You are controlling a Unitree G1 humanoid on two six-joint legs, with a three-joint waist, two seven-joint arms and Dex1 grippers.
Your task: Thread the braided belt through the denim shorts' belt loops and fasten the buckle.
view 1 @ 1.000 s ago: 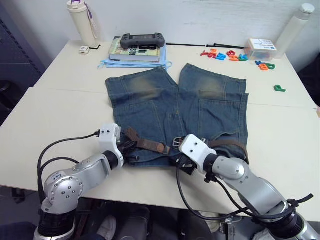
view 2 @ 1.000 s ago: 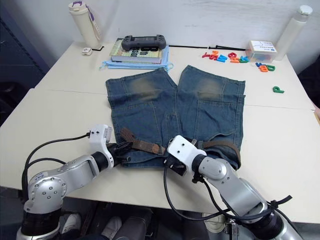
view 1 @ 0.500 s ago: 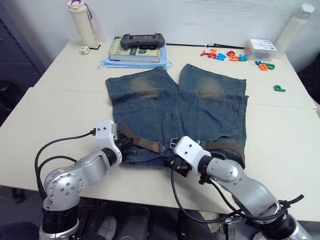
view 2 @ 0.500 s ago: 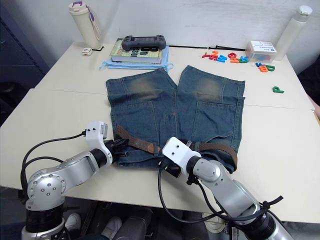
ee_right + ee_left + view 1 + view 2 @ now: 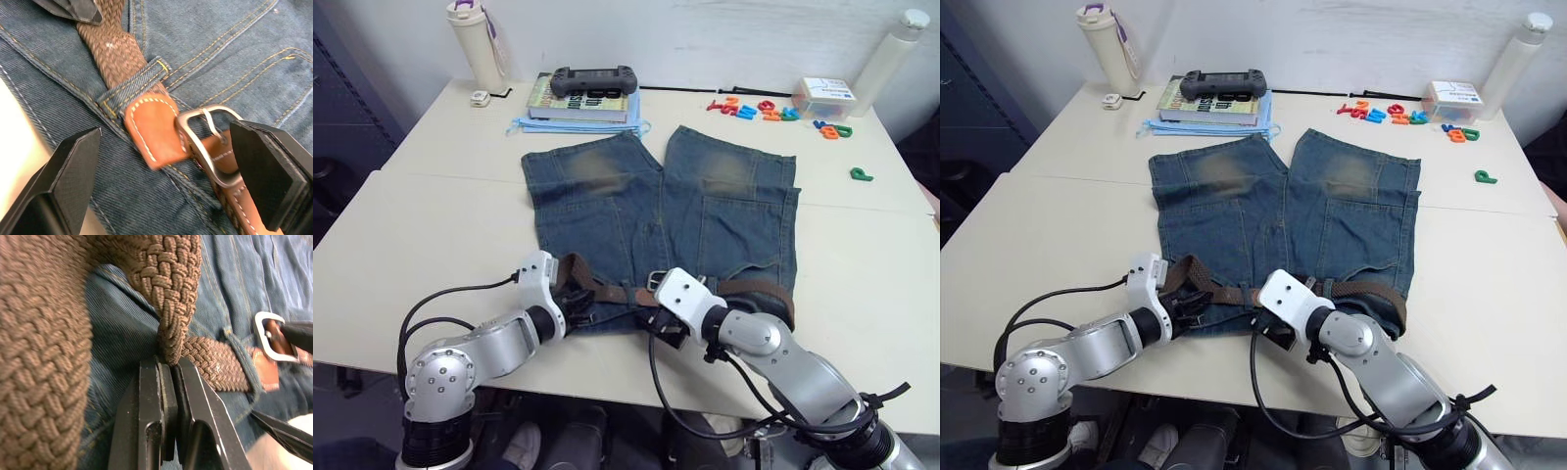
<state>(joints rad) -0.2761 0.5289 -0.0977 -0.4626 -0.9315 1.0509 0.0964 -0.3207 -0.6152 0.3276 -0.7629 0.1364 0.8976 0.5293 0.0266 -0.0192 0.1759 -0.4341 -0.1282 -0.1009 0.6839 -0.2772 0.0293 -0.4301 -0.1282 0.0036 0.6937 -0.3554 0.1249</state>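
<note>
Right now the denim shorts [image 5: 666, 211] lie flat on the worktop [image 5: 431, 211], waistband toward the robot, with the braided belt [image 5: 171, 293] running along it. The left tool [image 5: 168, 374] is clenched on the belt's braid, while the right tool [image 5: 161, 171] hangs spread wide around the buckle [image 5: 208, 134], beside a belt loop [image 5: 134, 83] holding the tan tip

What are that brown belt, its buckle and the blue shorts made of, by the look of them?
The braided belt looks like woven brown cord, its plaited strands plain to see. Its tip seems smooth tan leather with pale stitching. The buckle looks like brushed silvery metal. The denim shorts show twill ribbing and yellow seams, likely cotton denim.
</note>
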